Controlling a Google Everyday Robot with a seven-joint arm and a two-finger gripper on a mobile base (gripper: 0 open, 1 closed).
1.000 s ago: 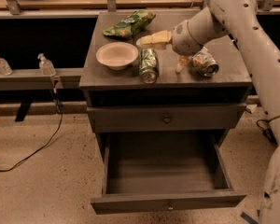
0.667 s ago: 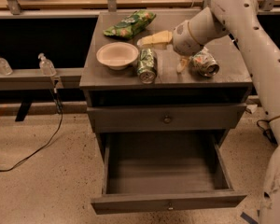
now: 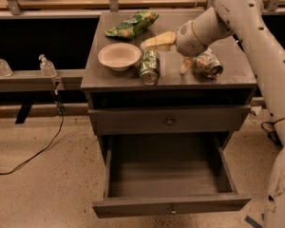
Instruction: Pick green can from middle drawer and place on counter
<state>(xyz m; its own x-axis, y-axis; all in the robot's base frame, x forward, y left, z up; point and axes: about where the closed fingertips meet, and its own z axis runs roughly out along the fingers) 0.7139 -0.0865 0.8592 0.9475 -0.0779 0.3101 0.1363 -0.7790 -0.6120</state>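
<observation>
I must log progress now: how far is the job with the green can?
Done, it seems: the green can lies on its side on the counter, beside the bowl, and the open drawer is bare. In hand: nothing; the gripper is open just right of the can. Left: probably only to pull the arm away.

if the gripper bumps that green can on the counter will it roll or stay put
The green can lies on its side on the counter, so a sideways bump would probably roll it, perhaps into the bowl next to it. Its shiny wall looks slick. The gripper hangs open close beside it.
</observation>
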